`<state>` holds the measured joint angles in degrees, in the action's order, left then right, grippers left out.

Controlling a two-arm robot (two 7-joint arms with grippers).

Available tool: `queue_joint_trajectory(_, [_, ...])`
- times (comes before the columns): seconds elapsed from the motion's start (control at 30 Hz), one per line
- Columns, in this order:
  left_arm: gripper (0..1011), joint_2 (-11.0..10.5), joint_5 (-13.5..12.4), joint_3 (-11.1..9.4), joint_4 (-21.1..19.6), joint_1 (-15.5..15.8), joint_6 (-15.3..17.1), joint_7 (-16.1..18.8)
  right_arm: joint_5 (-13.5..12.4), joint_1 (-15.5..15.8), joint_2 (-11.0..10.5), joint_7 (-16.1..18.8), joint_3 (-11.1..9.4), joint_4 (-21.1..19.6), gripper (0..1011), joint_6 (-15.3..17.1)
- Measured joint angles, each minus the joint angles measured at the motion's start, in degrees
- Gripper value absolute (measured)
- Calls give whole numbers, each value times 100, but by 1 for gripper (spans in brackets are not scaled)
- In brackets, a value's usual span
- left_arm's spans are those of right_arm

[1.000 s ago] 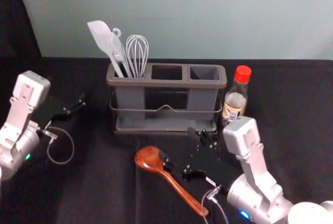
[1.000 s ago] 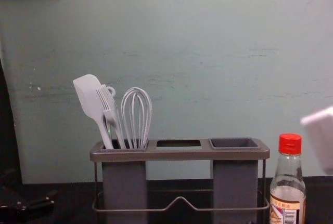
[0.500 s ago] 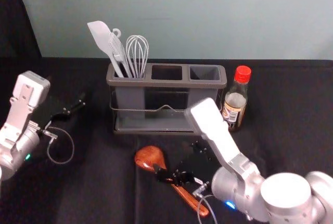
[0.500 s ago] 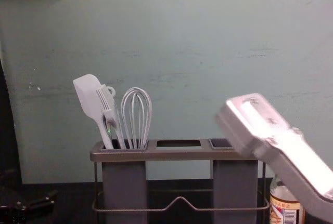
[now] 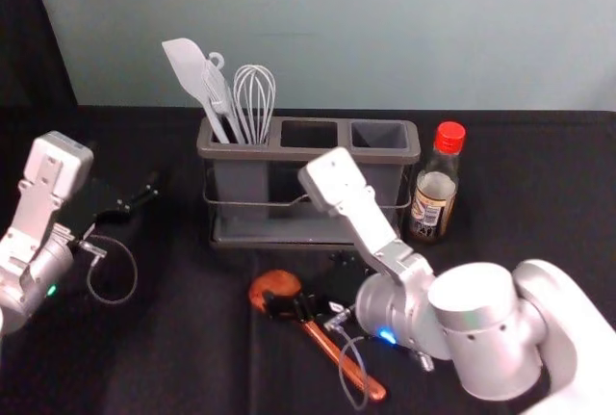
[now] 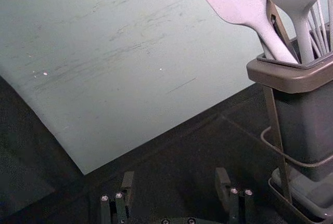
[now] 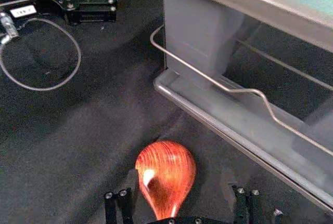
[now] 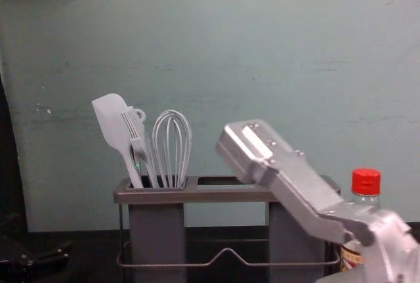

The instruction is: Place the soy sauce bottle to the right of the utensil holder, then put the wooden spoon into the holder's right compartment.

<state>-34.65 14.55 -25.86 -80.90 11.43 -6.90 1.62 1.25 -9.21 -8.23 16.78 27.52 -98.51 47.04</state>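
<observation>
The soy sauce bottle (image 5: 435, 194) stands upright just right of the utensil holder (image 5: 241, 152). On the cloth in front of the holder, the wooden spoon (image 5: 275, 284) lies with its handle slanting toward the near right. My right gripper (image 5: 308, 283) is low over the spoon near its bowl. In the right wrist view, the open right gripper (image 7: 179, 185) has the spoon's bowl (image 7: 166, 174) between and beyond its fingers. The left gripper (image 5: 137, 197) stays parked left of the holder; the left wrist view shows the left gripper (image 6: 175, 182) open and holding nothing.
A white spatula, brush and whisk (image 5: 254, 102) stand in the holder's left compartment. The right compartment (image 8: 295, 192) is partly behind my right arm in the chest view. A wall (image 5: 327, 30) rises behind the table.
My right gripper has swung left from beside the handle to the spoon's bowl end, its forearm passing across the bottle in the chest view. The spoon, bottle and left arm have stayed put.
</observation>
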Motion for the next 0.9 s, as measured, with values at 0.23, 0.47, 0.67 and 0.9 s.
queue_joint_trajectory(0.23, [1000, 0, 0, 0, 0, 0, 0, 0, 43, -219, 200, 83, 16, 375, 1002, 9])
queue_joint_trajectory(0.47, [1000, 0, 0, 0, 0, 0, 0, 0, 181, -360, 430, 64, 42, 704, 1002, 3])
queue_joint_trajectory(0.67, [1000, 0, 0, 0, 0, 0, 0, 0, 340, -448, 573, 10, 126, 913, 1002, 24])
queue_joint_trajectory(0.9, [1000, 0, 0, 0, 0, 0, 0, 0, 431, -503, 712, 9, 115, 1091, 1002, 46])
